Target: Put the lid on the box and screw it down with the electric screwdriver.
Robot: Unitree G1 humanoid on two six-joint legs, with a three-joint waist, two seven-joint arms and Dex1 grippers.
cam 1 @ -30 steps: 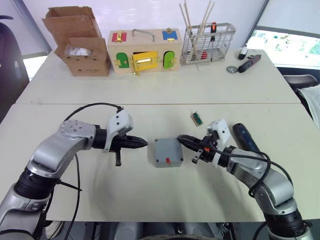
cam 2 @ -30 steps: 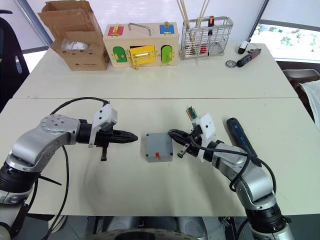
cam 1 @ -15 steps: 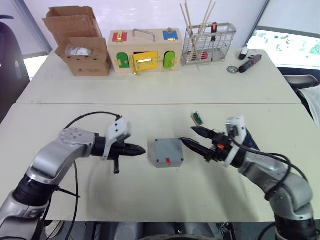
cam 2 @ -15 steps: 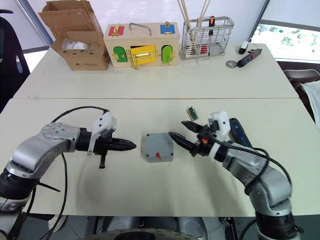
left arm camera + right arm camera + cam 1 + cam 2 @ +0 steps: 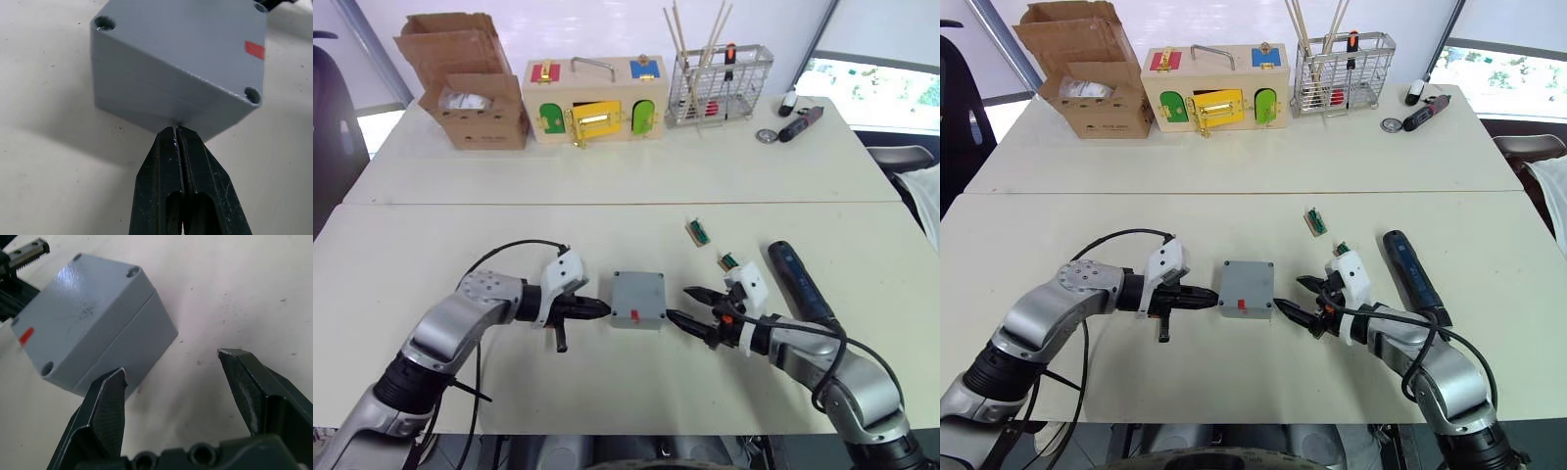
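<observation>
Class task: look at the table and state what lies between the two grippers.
The grey box, lid seated, sits between the left gripper and right gripper, as the right eye view shows.

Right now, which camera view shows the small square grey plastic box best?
The left wrist view: the small square grey plastic box appears close, with screw holes and red mark clear. The right wrist view shows it at an angle; the eye views show it small between both claws.

Cardboard box (image 5: pixel 465 80), wooden box (image 5: pixel 595 100), wire basket (image 5: pixel 722 86)
</observation>
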